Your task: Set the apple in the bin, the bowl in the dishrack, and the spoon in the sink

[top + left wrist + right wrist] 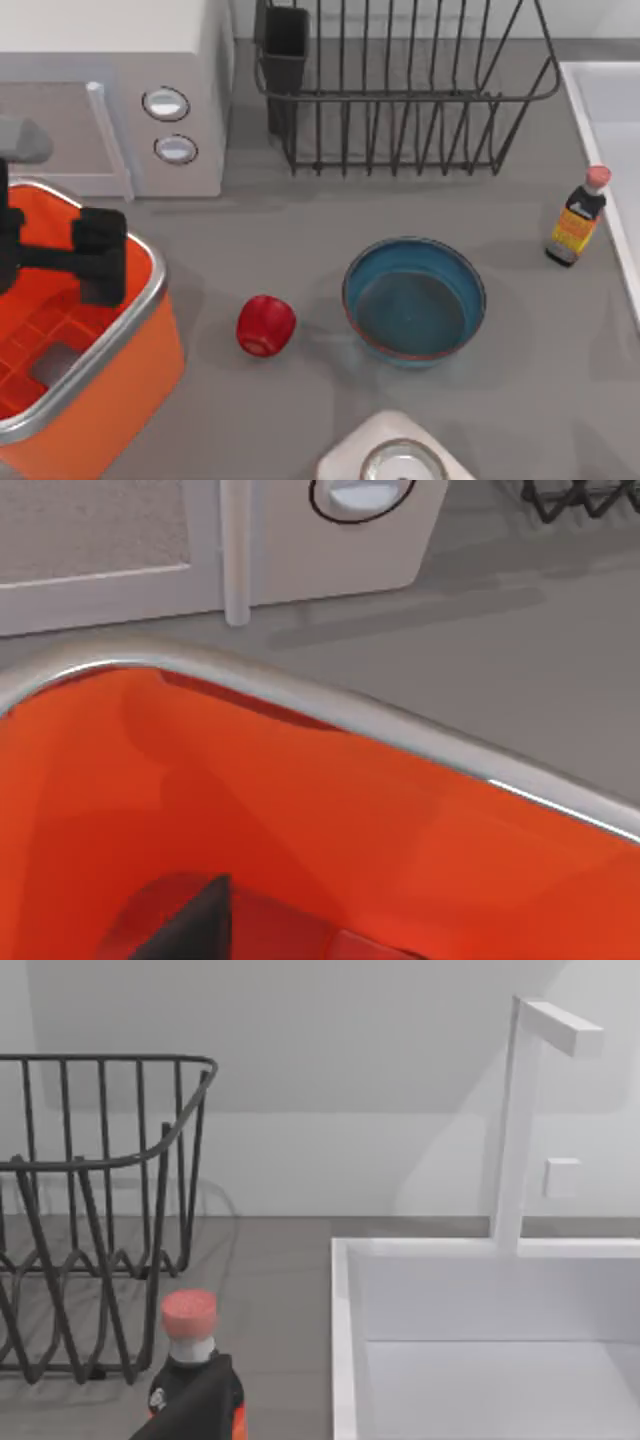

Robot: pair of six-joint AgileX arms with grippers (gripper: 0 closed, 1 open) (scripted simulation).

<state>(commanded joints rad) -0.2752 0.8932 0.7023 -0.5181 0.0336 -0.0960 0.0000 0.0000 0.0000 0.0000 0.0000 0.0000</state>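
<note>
Orange plastic fills the lower left of your top view: the large square orange bin (150, 330) with its silver-grey rim sits at the table's left edge, and your left gripper (100, 258) hangs over its ribbed floor with its black fingers spread apart and holding nothing. From the left wrist view you see the same bin's inner wall (330, 810) and rim close up, with the white microwave (110, 540) just behind it; a dark finger (195, 925) pokes in at the lower edge.

Your small glossy red apple (266, 325) lies on the grey table (300, 220) just right of the bin, not touching it. Near it, further right, sits the round deep blue bowl (414, 300), upright and empty. The dark-grey wire dishrack (410, 95) stands at the far side with its rectangular cutlery cup (285, 45) at its left corner.

At the right edge, the pale sink (605, 110) is cropped in the top view, but the right wrist view gives you its basin (480, 1350) and white faucet (525, 1110), plus the dark sauce bottle with a pink cap (190, 1370) between rack and sink. Whether your right gripper is spread or pressed together, you cannot tell.
</note>
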